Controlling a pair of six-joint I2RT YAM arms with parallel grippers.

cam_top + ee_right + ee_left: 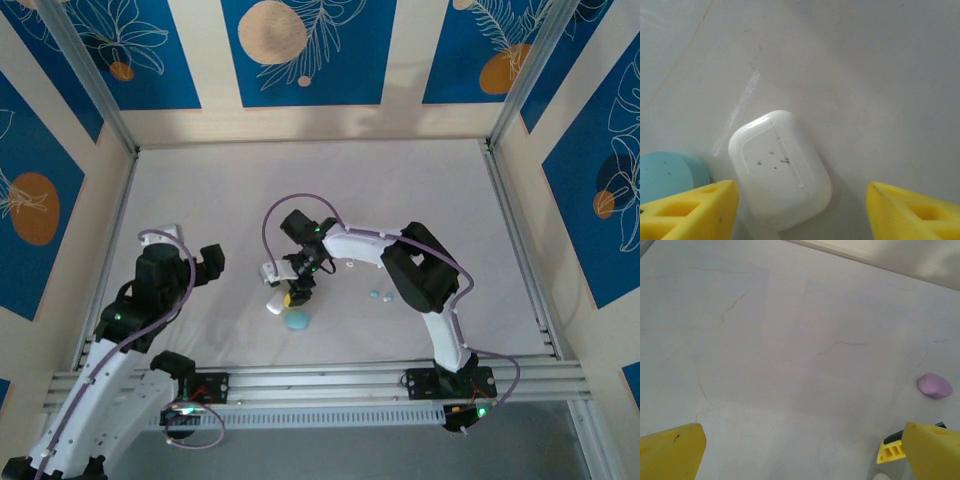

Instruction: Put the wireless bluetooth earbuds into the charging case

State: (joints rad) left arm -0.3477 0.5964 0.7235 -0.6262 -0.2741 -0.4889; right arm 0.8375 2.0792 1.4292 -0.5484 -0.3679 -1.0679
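Two pincers parted: left pincer (801, 440) wide over table (790, 340); right pincer (801, 190) astride closed white case (780, 170), cyan case (665, 172) beside.

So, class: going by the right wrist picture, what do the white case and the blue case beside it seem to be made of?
White case: probably hard glossy plastic, given the bright highlight along its edge and the fine lid seam. Blue case: likely plastic too, but matte, since its face looks even with no shine.
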